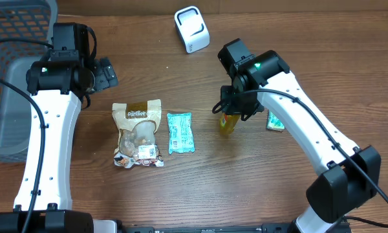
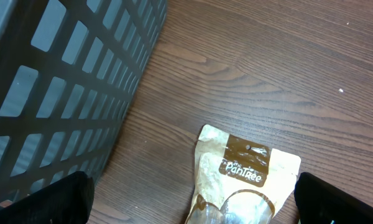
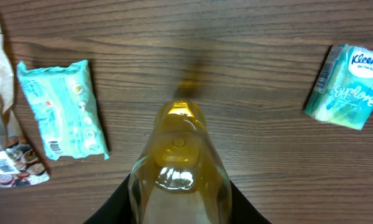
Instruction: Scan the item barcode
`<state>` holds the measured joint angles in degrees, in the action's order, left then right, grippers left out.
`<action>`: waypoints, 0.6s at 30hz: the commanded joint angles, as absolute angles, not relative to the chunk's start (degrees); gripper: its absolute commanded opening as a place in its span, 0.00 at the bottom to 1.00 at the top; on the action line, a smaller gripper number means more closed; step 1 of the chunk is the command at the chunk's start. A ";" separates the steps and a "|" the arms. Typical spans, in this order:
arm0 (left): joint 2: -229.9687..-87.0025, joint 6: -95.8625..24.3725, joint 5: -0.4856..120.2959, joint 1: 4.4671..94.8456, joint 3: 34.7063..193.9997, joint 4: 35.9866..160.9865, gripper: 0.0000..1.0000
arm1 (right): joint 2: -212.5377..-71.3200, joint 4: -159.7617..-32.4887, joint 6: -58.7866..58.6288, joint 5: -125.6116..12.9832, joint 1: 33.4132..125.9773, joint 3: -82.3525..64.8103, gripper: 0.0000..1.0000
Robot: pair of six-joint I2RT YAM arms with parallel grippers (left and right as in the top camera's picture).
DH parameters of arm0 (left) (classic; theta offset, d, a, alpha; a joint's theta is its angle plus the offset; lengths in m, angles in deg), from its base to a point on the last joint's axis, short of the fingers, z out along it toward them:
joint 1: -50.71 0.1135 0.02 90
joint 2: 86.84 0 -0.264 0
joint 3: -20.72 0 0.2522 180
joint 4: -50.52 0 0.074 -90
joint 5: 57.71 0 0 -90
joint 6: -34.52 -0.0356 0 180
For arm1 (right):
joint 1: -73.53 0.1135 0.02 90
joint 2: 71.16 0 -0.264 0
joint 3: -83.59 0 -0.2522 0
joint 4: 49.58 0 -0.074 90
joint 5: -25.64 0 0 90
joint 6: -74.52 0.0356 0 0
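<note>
1. Basket [image 1: 13,77] of grey mesh fills the far left of the table [image 1: 181,200]. In my left wrist view its wall rises just beside the bare wood.
2. My left gripper [image 1: 105,73] hovers near the basket's right side. Its jaws are spread as wide as they go, with nothing between them.
3. Below that gripper I see a PanTree snack bag [image 1: 138,133] lying flat. Its brown label end points toward the far edge, and a barcode sticker sits at the near end.
4. Just beside the bag, not touching it, a teal wipes packet [image 1: 180,132] lies flat. My right wrist camera shows a small barcode near one of its corners.
5. At the far edge, about mid-table, a white scanner [image 1: 191,29] sits well apart from the goods.
6. My right gripper [image 1: 233,107] is partly closed on a yellow bottle [image 1: 229,123], with dark fingers [image 3: 112,211] pressed to either side of it. The bottle is right of the wipes and on the near side of the scanner. I cannot tell whether its base rests on the wood.
7. Near the bottle's right lies a Kleenex pack [image 1: 275,121], partly hidden under my right arm.
</note>
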<state>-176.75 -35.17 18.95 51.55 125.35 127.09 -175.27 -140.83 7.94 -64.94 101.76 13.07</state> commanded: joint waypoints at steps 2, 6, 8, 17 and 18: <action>-176.55 -36.67 18.40 51.44 125.61 127.06 0.99 | -175.18 -140.16 8.62 -67.82 102.04 14.06 0.07; -176.55 -36.67 18.40 51.44 125.61 127.06 1.00 | -175.18 -139.68 9.19 -70.16 102.04 14.04 0.06; -176.55 -36.67 18.40 51.44 125.61 127.06 0.99 | -175.23 -139.59 10.30 -71.30 102.04 14.04 0.06; -176.55 -36.67 18.40 51.44 125.61 127.06 1.00 | -175.23 -136.79 10.28 -71.43 102.04 11.20 0.06; -176.55 -36.67 18.40 51.44 125.61 127.06 0.99 | -175.23 -136.37 10.28 -71.43 102.04 10.82 0.06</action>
